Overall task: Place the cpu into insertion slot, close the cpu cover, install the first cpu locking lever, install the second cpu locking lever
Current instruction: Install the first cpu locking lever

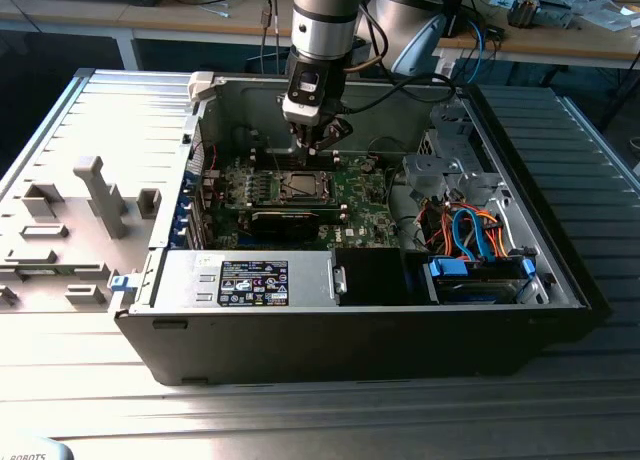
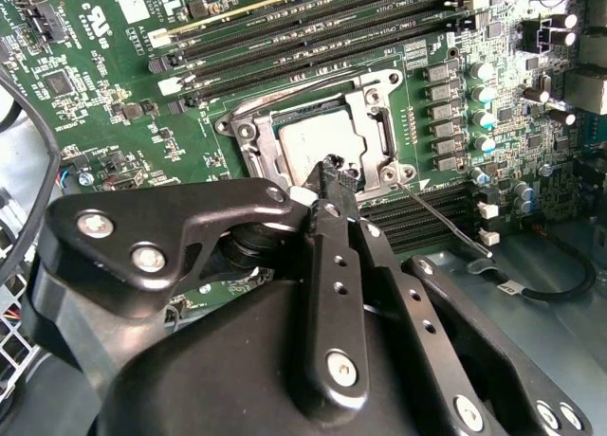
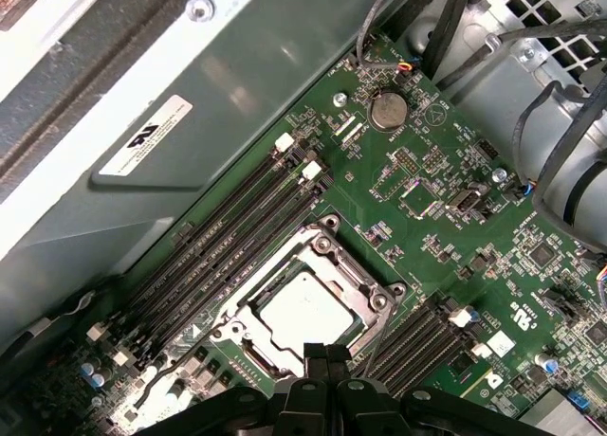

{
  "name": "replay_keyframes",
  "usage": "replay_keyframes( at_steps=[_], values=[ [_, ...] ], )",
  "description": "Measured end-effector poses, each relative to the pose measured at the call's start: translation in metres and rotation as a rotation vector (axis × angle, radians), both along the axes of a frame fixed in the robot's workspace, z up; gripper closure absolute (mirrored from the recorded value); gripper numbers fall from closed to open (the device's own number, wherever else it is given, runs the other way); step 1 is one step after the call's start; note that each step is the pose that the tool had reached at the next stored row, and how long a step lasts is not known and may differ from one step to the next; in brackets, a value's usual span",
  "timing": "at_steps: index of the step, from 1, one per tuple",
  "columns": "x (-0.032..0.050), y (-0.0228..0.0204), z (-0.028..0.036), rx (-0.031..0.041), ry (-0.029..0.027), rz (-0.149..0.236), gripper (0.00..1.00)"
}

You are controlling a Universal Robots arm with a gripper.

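Note:
The cpu (image 3: 303, 313) lies with its silver top up in the insertion slot (image 1: 300, 187) on the green motherboard (image 3: 427, 218). The metal cpu cover (image 3: 372, 289) is folded down around it, and the chip (image 2: 318, 142) shows through its window. My gripper (image 1: 318, 145) hangs just above the socket's edge, its dark fingertips (image 3: 309, 353) pressed together and holding nothing. In the second wrist view the gripper (image 2: 334, 168) sits at the socket's corner. A thin wire locking lever (image 2: 438, 220) juts out from that corner, away from the frame.
The board lies in an open computer case (image 1: 560, 280). Memory slots (image 3: 228, 227) run beside the socket and a long black card (image 1: 285, 220) lies in front of it. Orange and blue cables (image 1: 470, 230) fill the exterior view's right. Grey fixtures (image 1: 95, 190) stand outside the case on the exterior view's left.

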State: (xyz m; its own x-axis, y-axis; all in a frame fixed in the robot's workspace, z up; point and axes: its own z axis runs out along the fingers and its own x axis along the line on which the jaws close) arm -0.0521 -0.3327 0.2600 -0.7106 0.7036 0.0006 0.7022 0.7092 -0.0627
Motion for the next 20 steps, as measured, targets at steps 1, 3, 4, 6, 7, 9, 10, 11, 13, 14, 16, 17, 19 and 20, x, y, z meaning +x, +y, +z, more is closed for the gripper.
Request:
replay_keyframes(
  at_steps=[1, 3, 4, 6, 7, 9, 10, 11, 13, 14, 16, 17, 19, 20],
  values=[
    [0.0000, 0.0000, 0.0000, 0.0000, 0.0000, 0.000, 0.89],
    [0.0000, 0.0000, 0.0000, 0.0000, 0.0000, 0.003, 0.89],
    [0.0000, 0.0000, 0.0000, 0.0000, 0.0000, 0.005, 0.89],
    [0.0000, 0.0000, 0.0000, 0.0000, 0.0000, 0.008, 0.89],
    [0.0000, 0.0000, 0.0000, 0.0000, 0.0000, 0.012, 0.89],
    [0.0000, 0.0000, 0.0000, 0.0000, 0.0000, 0.015, 0.89],
    [0.0000, 0.0000, 0.0000, 0.0000, 0.0000, 0.018, 0.89],
    [0.0000, 0.0000, 0.0000, 0.0000, 0.0000, 0.020, 0.89],
    [0.0000, 0.0000, 0.0000, 0.0000, 0.0000, 0.024, 0.89],
    [0.0000, 0.0000, 0.0000, 0.0000, 0.0000, 0.025, 0.89],
    [0.0000, 0.0001, 0.0000, 0.0000, 0.0000, 0.033, 0.89],
    [0.0000, 0.0001, 0.0000, 0.0000, 0.0000, 0.036, 0.89],
    [0.0000, 0.0001, 0.0000, 0.0001, 0.0000, 0.041, 0.89],
    [0.0000, 0.0001, 0.0000, 0.0000, 0.0000, 0.044, 0.89]
  ],
)
